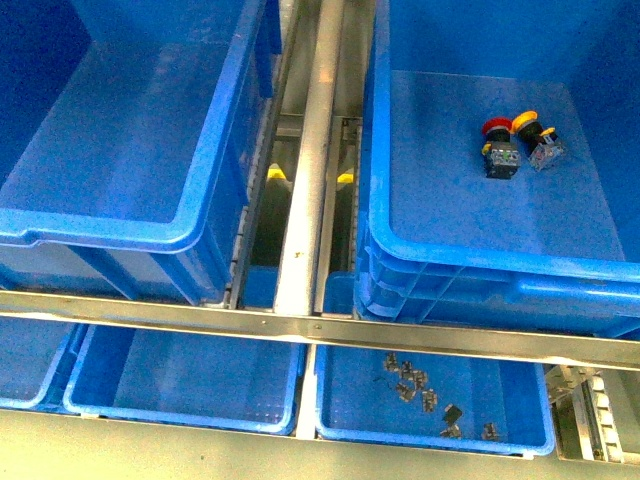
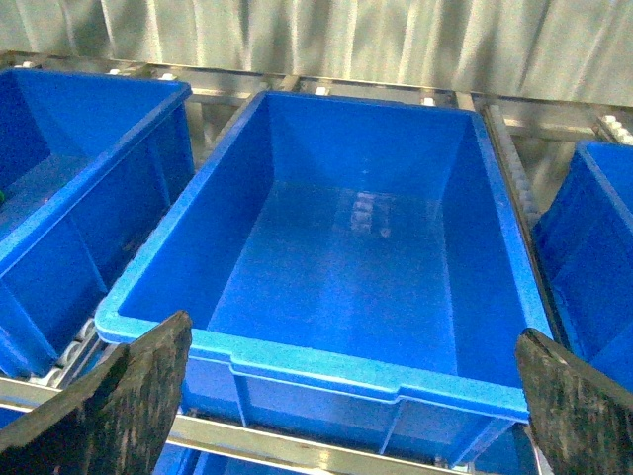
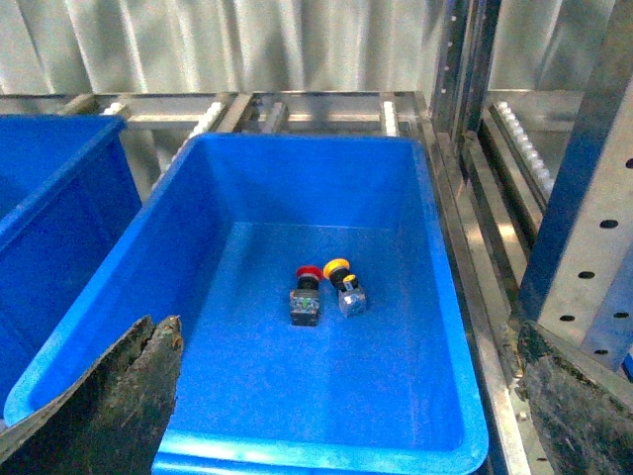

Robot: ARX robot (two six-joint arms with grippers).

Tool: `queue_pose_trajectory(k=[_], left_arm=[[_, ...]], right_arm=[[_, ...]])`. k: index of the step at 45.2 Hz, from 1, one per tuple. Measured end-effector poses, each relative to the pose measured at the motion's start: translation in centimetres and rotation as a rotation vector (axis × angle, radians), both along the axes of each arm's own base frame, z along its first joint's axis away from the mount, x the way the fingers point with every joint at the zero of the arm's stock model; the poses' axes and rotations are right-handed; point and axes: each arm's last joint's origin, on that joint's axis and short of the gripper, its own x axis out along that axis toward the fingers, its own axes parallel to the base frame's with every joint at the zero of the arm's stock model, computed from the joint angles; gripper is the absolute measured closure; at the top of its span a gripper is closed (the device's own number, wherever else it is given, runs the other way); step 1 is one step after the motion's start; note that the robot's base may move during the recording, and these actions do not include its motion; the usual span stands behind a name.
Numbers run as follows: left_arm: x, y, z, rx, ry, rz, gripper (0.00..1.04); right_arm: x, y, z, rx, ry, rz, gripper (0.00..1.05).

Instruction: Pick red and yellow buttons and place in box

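Inside right-hand box (image 1: 470, 250), far right of floor, red button (image 1: 498, 145) and yellow button (image 1: 537, 138) lay touching. Task looked done. Left tool (image 2: 346, 396) spread wide, empty; right tool (image 3: 346, 396) likewise, over box.

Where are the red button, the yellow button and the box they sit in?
red button (image 1: 496, 128): front view, on its red cap.
yellow button (image 1: 525, 121): front view, on its yellow cap.
box (image 1: 480, 262): front view, on its near rim.
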Motion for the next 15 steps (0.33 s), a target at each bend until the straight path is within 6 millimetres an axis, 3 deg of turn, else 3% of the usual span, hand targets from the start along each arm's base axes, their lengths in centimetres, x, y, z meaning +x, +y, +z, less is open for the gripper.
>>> queue_pose_trajectory(k=[15], left_arm=[[0.00, 0.00, 0.00, 0.000, 0.000, 0.000, 0.08]], right_arm=[[0.00, 0.00, 0.00, 0.000, 0.000, 0.000, 0.06]])
